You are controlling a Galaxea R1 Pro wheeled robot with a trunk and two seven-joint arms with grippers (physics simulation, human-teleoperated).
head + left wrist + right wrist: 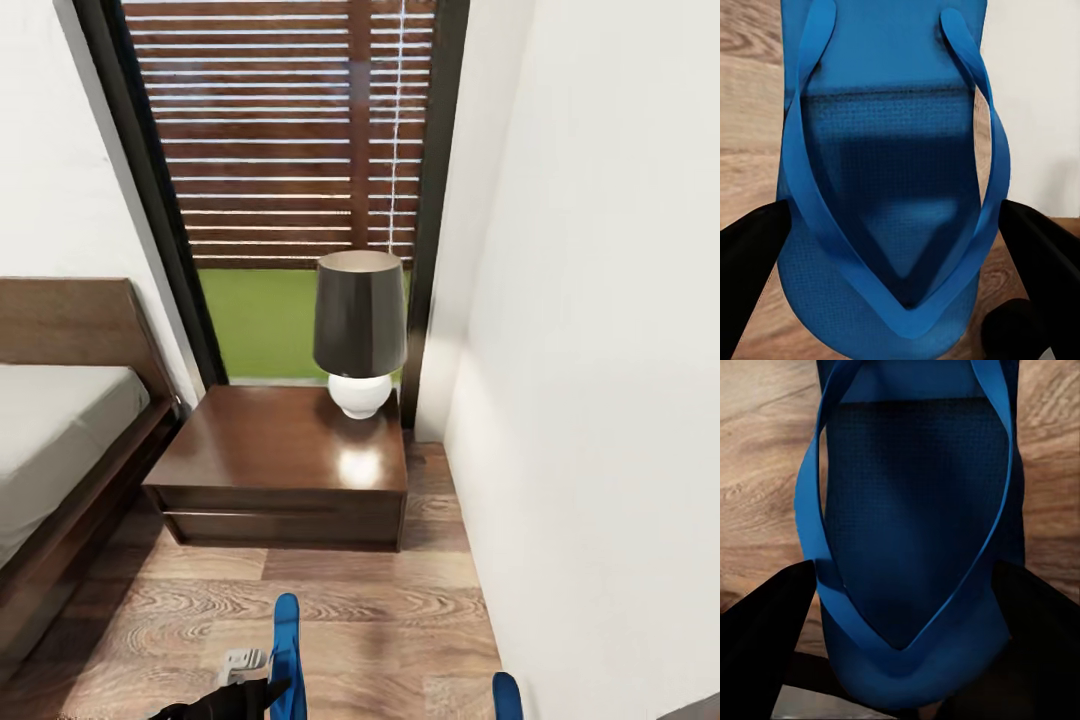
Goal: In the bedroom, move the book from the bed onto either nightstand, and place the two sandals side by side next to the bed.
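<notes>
My left gripper (270, 688) holds one bright blue sandal (287, 640) upright above the wood floor, at the bottom of the head view. In the left wrist view its black fingers (750, 270) press both edges of that sandal (892, 150). The second sandal (507, 695) pokes up at the bottom right. My right gripper (904, 652) is shut on this sandal (915, 510), strapped top facing the camera. The dark-brown nightstand (270, 450) stands ahead, beside the bed (60, 430) at the left. The book is out of view.
A lamp (360, 330) with a dark shade and white base stands on the nightstand's back right corner. A white wall (600, 350) runs close along the right. Behind the nightstand is a tall dark-framed window (290, 150). Wood floor (380, 610) lies between me and the nightstand.
</notes>
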